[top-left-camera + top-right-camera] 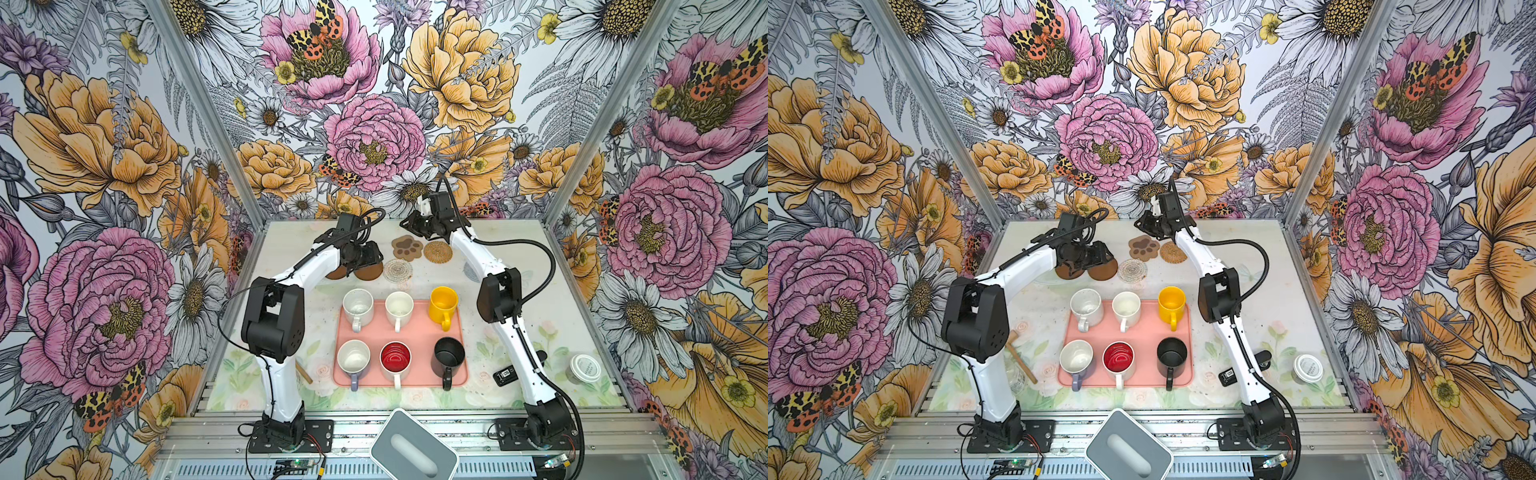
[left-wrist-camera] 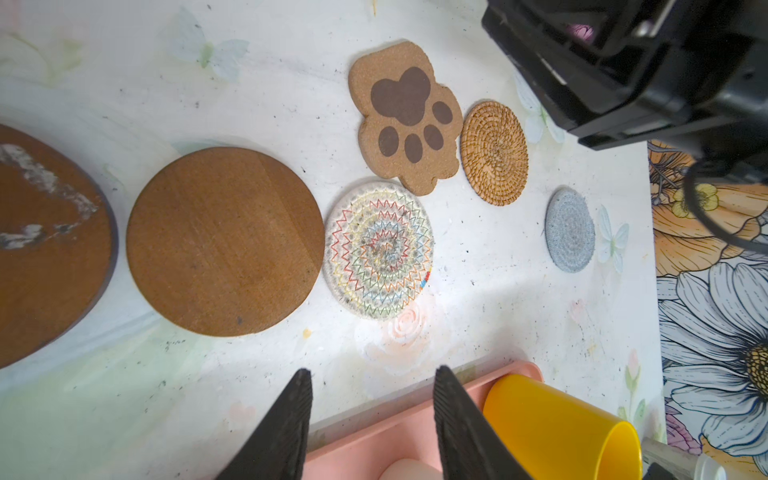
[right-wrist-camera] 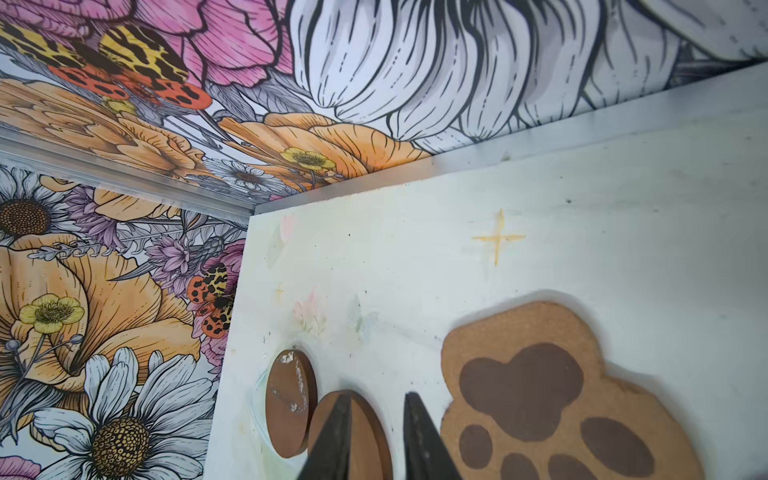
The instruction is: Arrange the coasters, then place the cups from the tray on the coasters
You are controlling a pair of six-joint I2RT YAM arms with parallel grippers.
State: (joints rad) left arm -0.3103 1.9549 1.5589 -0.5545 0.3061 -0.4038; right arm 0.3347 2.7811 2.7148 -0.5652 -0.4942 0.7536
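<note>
- Fingers (image 2: 286,432) of the left gripper (image 2: 374,419) stand apart with nothing between them. The tray (image 2: 513,370) and the yellow cup (image 2: 557,428) show just past them.
- On the right gripper (image 3: 376,440) only a narrow gap separates the empty fingers (image 3: 424,444). It hovers between the clean brown disc (image 3: 370,424) and the paw-print coaster (image 3: 540,395).
- Risk: lowered with so slim a gap, those tips could land on a mat's edge and skid it across the table (image 3: 540,208) instead of gripping.
- Risk: the whitish woven round (image 2: 378,249) lies edge to edge with the clean disc and the paw-print, which in turn crowds the tan rattan round (image 2: 494,151). Cups set there would likely knock handles, and nudging one mat may drag its neighbour.
- The left wrist view shows all six coasters, including the grey-blue round (image 2: 569,230) lying apart and the smeared brown disc (image 2: 45,241). In the top right view the right arm (image 1: 478,257) covers that grey-blue spot.
- Only the top views show every cup upright on the tray, from the black cup (image 1: 448,357) to the white cup (image 1: 358,305).
</note>
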